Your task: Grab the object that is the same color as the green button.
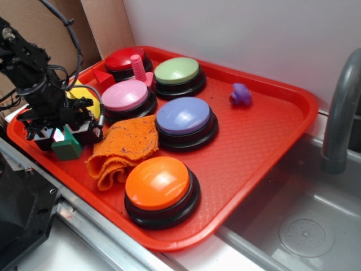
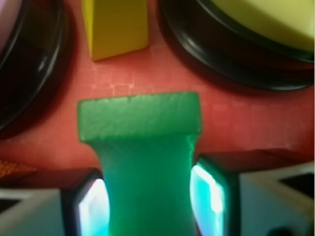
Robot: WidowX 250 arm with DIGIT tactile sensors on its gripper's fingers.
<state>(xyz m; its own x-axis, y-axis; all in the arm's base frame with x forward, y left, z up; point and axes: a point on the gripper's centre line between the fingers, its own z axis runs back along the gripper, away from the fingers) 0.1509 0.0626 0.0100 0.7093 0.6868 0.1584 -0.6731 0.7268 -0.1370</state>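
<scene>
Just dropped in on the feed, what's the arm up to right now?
The gripper sits low at the left end of the red tray, its fingers on either side of the small green block. The pads look pressed against it. The block seems to rest on the tray, near the yellow wedge.

Block: between the gripper fingers, on the tray.
Cloth: right of the block.
Wedge: beyond the block.

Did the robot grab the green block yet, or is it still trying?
Nearly. Done: the claw has reached the small dark-green stepped block, its pads on both sides of the narrow part. In hand: the squeeze; contact looks close but unclear. Left: lifting it off the red plastic tray, where it seems to rest.
</scene>
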